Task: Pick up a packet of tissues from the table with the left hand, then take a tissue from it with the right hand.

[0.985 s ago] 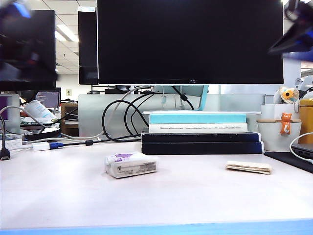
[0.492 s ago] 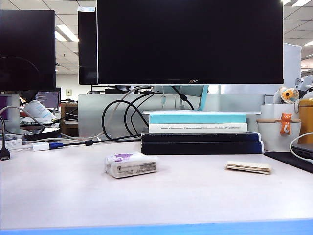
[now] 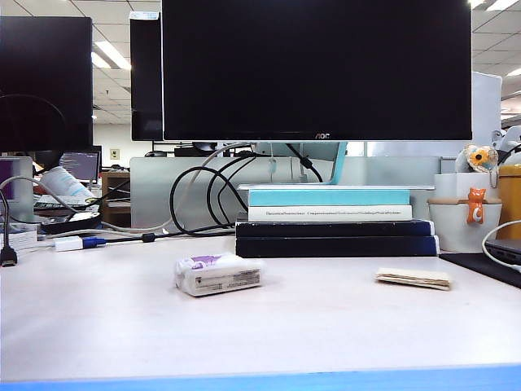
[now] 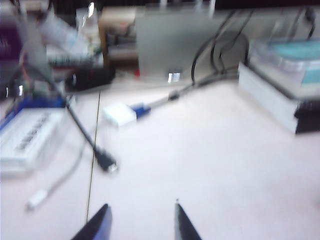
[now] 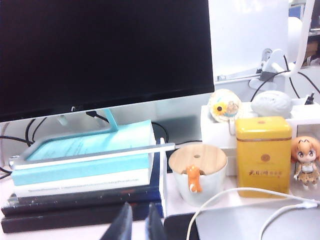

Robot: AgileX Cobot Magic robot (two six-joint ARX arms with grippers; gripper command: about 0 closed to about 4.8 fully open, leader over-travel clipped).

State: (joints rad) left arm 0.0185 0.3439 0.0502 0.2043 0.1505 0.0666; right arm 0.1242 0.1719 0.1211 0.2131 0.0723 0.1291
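Note:
The packet of tissues [image 3: 218,274], clear wrap with a purple patch, lies on the pale table [image 3: 326,326] left of centre. The folded cream tissue [image 3: 413,278] lies flat at the right, apart from the packet. Neither arm appears in the exterior view. The left wrist view shows my left gripper [image 4: 140,205] open and empty above bare table near cables; the packet is out of that view. My right gripper [image 5: 138,206] has its fingers almost together with nothing between them, in front of the book stack [image 5: 85,170].
A stack of books [image 3: 334,220] and a large monitor [image 3: 317,65] stand behind the packet. A white cup [image 5: 197,175], a yellow tin [image 5: 263,152] and a figurine sit at the back right. Black cables [image 4: 100,155] and a white adapter [image 4: 120,114] lie at the left.
One second ago both arms showed as blurs in the upper corners of the exterior view; they have since left that view. The packet and the tissue have not moved.

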